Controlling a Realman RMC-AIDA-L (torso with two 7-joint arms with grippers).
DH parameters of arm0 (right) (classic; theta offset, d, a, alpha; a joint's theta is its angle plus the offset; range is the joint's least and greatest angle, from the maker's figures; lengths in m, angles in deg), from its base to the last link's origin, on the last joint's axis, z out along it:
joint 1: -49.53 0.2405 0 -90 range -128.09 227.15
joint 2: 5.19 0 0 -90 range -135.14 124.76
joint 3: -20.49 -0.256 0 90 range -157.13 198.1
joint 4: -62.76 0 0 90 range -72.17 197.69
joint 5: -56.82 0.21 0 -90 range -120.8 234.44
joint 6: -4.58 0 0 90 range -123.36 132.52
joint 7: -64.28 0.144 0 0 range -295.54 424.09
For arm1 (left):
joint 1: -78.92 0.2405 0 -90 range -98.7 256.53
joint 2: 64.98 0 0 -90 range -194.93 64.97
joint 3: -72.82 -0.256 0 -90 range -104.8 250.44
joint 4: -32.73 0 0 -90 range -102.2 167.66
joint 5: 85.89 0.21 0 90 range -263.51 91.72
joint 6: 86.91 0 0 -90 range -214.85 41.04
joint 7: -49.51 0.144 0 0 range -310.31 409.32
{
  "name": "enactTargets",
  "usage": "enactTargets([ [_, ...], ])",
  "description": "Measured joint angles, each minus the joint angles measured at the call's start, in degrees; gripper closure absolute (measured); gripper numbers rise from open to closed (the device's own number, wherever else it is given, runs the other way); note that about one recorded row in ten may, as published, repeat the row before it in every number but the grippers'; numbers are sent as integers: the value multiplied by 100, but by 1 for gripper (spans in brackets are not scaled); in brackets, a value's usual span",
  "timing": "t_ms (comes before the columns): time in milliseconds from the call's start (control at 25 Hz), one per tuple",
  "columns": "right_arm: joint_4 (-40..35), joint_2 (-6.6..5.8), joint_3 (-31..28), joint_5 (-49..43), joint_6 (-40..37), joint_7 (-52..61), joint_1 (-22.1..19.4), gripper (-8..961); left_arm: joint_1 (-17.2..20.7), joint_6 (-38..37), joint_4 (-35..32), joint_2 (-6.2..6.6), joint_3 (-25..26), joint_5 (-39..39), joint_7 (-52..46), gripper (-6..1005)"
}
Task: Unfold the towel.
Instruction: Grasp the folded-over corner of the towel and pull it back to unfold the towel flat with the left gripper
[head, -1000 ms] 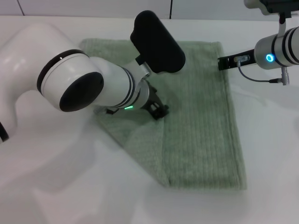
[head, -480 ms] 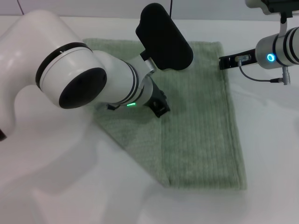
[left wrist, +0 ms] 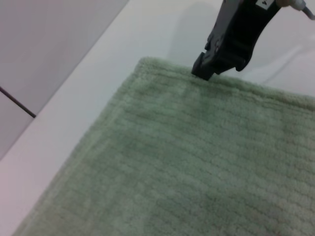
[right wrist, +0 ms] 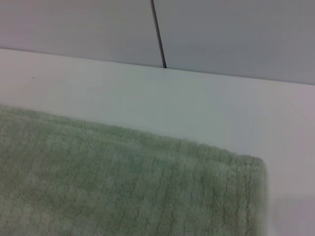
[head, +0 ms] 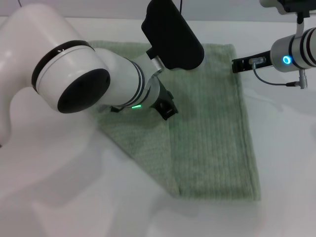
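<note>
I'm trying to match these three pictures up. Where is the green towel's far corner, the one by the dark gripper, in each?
Head view: towel corner upper right, at right gripper.
Left wrist view: corner top centre, gripper tip touching.
Right wrist view: corner lower right; gripper unseen.
Shared landmark: hemmed corner.

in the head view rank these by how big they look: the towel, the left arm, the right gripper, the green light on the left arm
1. Unsure: the left arm and the towel cover similar areas; the arm is nearer the camera and hides part of the towel.
2. The right gripper.
3. The green light.
</note>
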Motion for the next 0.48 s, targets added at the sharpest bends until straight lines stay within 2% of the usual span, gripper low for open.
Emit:
enactTargets([
  [480,4,1,0,-8,18,5,0,954,120,652,706,23,102,217,-230,998],
])
